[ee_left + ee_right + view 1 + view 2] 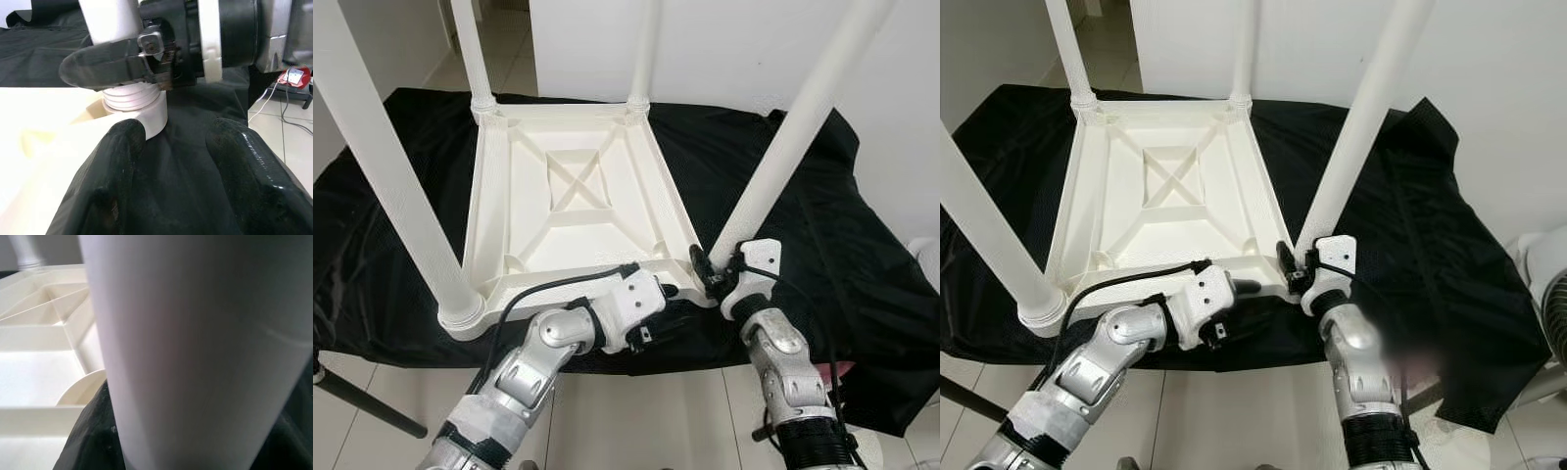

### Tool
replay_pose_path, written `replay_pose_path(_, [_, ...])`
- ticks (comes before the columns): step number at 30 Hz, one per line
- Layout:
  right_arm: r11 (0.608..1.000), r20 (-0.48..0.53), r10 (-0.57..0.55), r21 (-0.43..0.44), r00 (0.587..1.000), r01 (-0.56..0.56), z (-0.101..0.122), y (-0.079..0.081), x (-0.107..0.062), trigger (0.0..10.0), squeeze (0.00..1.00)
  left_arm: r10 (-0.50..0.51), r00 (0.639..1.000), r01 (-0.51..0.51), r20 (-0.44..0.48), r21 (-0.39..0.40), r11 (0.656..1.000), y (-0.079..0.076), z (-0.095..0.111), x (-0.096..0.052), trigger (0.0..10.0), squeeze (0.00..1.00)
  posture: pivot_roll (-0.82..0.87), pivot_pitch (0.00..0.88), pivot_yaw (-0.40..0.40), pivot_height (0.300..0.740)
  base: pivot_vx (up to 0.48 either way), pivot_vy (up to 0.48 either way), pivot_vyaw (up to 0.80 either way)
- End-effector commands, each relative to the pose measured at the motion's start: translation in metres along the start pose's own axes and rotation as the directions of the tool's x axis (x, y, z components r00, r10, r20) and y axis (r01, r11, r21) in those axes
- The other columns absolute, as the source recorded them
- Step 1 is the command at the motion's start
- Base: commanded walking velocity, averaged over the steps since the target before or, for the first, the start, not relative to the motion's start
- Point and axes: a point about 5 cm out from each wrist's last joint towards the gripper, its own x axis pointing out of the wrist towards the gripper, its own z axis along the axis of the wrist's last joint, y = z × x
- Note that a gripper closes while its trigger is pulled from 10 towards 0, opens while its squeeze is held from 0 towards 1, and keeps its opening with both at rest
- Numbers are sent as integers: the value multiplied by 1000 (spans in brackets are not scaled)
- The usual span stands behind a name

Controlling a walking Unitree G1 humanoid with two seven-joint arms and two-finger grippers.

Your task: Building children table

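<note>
White plastic tabletop [570, 201] upside down on black cloth [803, 225], four legs up. Right gripper [713, 275] pinching near-right leg [793, 132] at its base. Left gripper [664, 291] fingers spread at tabletop's near edge, just beside that corner.

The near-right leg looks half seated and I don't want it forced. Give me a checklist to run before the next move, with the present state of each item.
1. Right gripper grips the near-right leg at its base: ok, fingers shut around it.
2. Leg fully seated in the tabletop corner socket: cannot tell; threads show at the leg base in the left wrist view.
3. Leg stands straight: ok, it looks upright like the other legs.
4. Left gripper steadies the tabletop edge beside that corner: ok, fingers open.
5. Other three legs in their sockets: ok.
6. Tabletop lies flat on the black cloth: ok.
</note>
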Motion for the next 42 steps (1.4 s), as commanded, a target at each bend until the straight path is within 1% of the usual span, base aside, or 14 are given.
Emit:
replay_pose_path(1, [993, -72, -108, 28, 992, 111, -13, -2, -5, 10000, 0, 10, 1000, -10, -10, 7, 1000, -1, -2, 1, 10000, 0, -37, 54, -53, 740, 0, 0, 0])
replay_pose_path(2, [993, -72, -108, 28, 992, 111, -13, -2, -5, 10000, 0, 10, 1000, -10, -10, 7, 1000, -1, -2, 1, 10000, 0, -37, 54, -53, 740, 0, 0, 0])
replay_pose_path(4, [965, -87, -251, 53, 964, 256, -15, 7, -8, 10000, 0, 5, 1000, -5, -9, 5, 1000, -1, -2, 1, 10000, 0, -38, 55, -52, 740, 0, 0, 0])
replay_pose_path(12, [971, -59, -228, 54, 972, 231, -11, 10, -8, 10000, 0, -1, 1000, 1, -7, 6, 1000, -1, -2, 3, 10000, 0, -46, 57, -50, 740, 0, 0, 0])
replay_pose_path(13, [974, -46, -219, 46, 975, 221, -9, 8, -9, 10000, 576, -1, 1000, 1, -5, 8, 1000, -1, -2, 3, 10000, 0, -47, 58, -51, 740, 0, 0, 0])
replay_pose_path(14, [978, -29, -202, 47, 979, 203, -6, 5, -9, 10000, 1000, 1, 1000, -1, -3, 9, 1000, -1, -1, 4, 10000, 0, -47, 61, -52, 740, 0, 0, 0])
replay_pose_path(18, [980, -17, -190, 49, 982, 190, -5, 4, -10, 10000, 1000, 2, 1000, -2, -2, 10, 1000, 0, -1, 4, 10000, 0, -47, 61, -52, 740, 0, 0, 0])
replay_pose_path(20, [993, 10, -102, 59, 995, 102, -1, 1, -12, 10000, 1000, 5, 1000, -5, -1, 8, 1000, 0, -1, 3, 10000, 0, -45, 59, -58, 740, 0, 0, 0])
replay_pose_path(28, [999, 22, 44, 23, 999, -44, 1, -7, -19, 10000, 1000, 7, 1000, -7, 1, 9, 1000, 0, -1, 4, 10000, 0, -43, 51, -60, 740, 0, 0, 0])
replay_pose_path(29, [995, 24, 100, -2, 995, -100, 1, -10, -19, 10000, 0, 7, 1000, -7, 1, 10, 1000, 1, -1, 4, 10000, 0, -44, 49, -59, 740, 0, 0, 0])
replay_pose_path(31, [995, 24, 100, -2, 995, -100, 1, -10, -19, 10000, 0, 7, 1000, -7, 1, 10, 1000, 1, -1, 4, 10000, 0, -44, 49, -59, 740, 0, 0, 0])
replay_pose_path(32, [979, 22, 199, -37, 980, -198, 3, -18, -17, 10000, 0, 5, 1000, -5, 3, 13, 1000, 1, -1, 4, 10000, 0, -43, 44, -55, 740, 0, 0, 0])
replay_pose_path(35, [969, 17, 240, -61, 971, -239, 4, -21, -16, 10000, 0, 3, 1000, -3, 3, 17, 1000, 1, -1, 4, 10000, 0, -44, 45, -54, 740, 0, 0, 0])
replay_pose_path(42, [891, -55, 421, -159, 905, -424, 8, -31, -3, 10000, 0, -6, 1000, 6, 5, 21, 1000, 1, 0, 5, 10000, 0, -39, 40, -47, 740, 0, 0, 0])
